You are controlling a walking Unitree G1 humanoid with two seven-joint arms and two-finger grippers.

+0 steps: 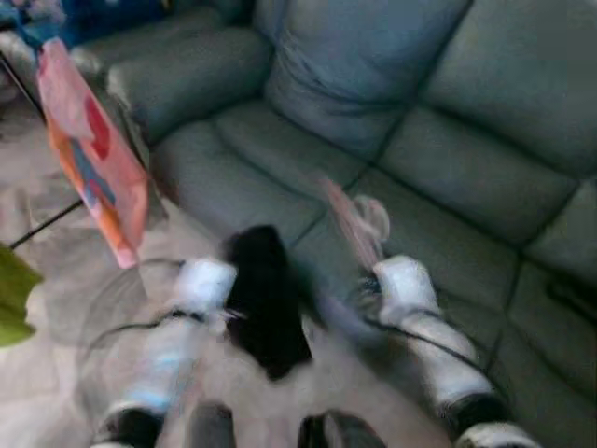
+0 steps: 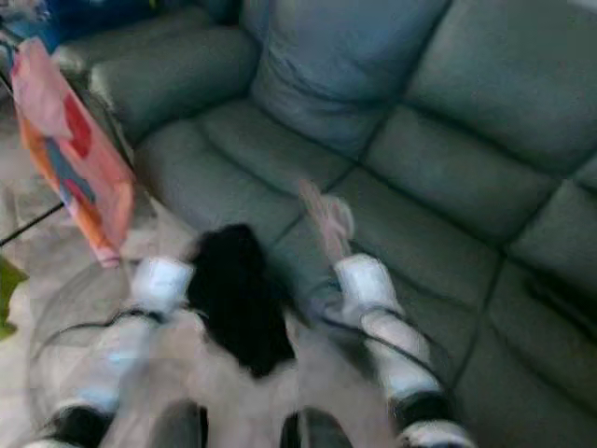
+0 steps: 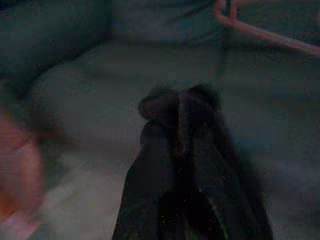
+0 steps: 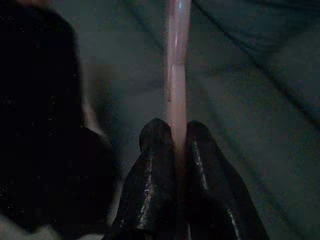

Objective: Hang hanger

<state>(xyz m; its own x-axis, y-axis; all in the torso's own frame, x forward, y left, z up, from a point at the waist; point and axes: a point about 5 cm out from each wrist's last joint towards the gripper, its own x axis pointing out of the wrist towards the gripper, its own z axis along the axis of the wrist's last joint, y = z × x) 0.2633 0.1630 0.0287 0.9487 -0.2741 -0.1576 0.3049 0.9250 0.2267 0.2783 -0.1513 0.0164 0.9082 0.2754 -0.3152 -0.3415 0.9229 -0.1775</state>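
My right gripper (image 4: pixel 172 137) pinches the pink hanger (image 4: pixel 176 60), its two black fingers pressed against the thin bar from both sides, and the bar runs up and away over the grey-green sofa (image 1: pixel 448 131). From the head views the hanger is a smeared pink streak above my right wrist, its hook and full outline lost in blur. My left gripper (image 3: pixel 180 102) pinches a black garment (image 1: pixel 266 299) that hangs from the fingers, which are closed together on it. The cloth hangs dark over the seat's front edge. A pink and orange bag (image 1: pixel 89 154) hangs just beside the sofa arm.
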